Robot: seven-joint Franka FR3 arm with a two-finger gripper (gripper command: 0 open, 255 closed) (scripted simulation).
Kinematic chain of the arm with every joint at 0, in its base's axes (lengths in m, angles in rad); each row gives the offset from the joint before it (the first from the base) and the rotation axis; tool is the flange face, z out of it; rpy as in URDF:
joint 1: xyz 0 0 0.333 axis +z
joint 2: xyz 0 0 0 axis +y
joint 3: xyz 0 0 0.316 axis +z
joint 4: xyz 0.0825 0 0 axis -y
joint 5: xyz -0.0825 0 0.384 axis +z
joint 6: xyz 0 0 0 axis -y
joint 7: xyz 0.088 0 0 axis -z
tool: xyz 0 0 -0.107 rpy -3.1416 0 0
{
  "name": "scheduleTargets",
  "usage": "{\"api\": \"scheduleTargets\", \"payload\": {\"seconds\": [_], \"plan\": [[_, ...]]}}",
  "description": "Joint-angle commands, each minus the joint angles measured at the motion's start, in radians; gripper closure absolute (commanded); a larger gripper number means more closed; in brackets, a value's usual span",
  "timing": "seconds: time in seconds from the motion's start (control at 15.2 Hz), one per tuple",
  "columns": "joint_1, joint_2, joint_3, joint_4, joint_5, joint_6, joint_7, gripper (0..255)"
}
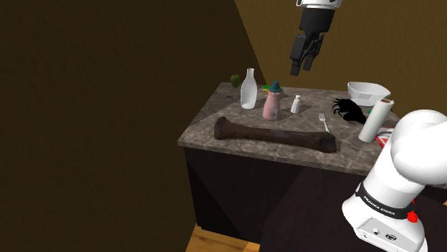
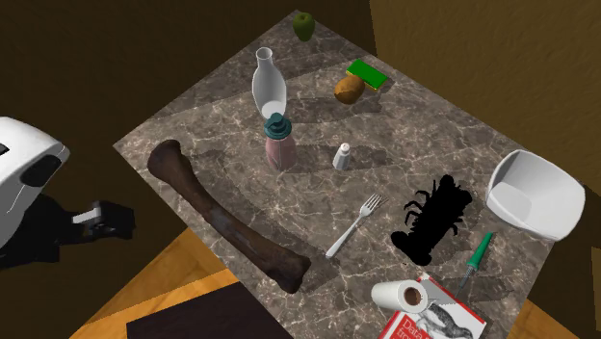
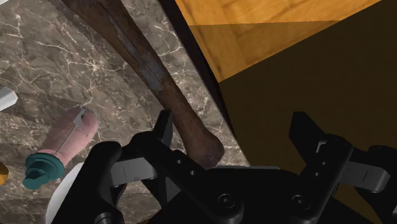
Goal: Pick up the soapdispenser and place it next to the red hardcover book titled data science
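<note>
Marble counter (image 1: pixel 208 120) on a dark cabinet, set in a corner of plain brown walls, w/ orange wood floor (image 2: pixel 183 279) below the front edge.

Step in hand, as I read it: approach, pick not yet begun. Gripper (image 1: pixel 302 61) hangs high over the front edge of the counter, fingers apart & holding nothing. In the wrist view they straddle the counter edge.

Soap dispenser (image 1: pixel 273 102) is pink w/ a teal pump. It stands upright nr the counter's middle, between a white bottle (image 1: pixel 248 89) & a small white shaker (image 1: pixel 296 104), clear of both. A long dark bone (image 1: pixel 276 134) lies in front of it.

Next move prob needs the hand brought over the dispenser, then down w/ the fingers either side of the pink body under the pump. The bottle is close, so approach w/ care.

Red book (image 2: pixel 433 318) lies at the right end, a paper towel roll (image 2: pixel 400 294) touching it. Fork (image 2: pixel 354 226), a black lobster-like shape (image 2: pixel 433 220) & a white bowl (image 2: pixel 535 195) sit along the way, so free room beside the book looks tight.
</note>
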Motion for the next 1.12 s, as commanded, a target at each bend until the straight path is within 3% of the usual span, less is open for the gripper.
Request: {"api": "scheduleTargets", "payload": {"seconds": [0.0,0.53,1.06], "plan": [[0.0,0.0,0.0,0.0,0.0,0.0,0.0,0],[-0.026,0.059,-0.166,-0.096,-0.098,0.187,-0.257,0],[-0.03,0.229,-0.342,-0.088,-0.145,0.386,-0.517,0]]}}
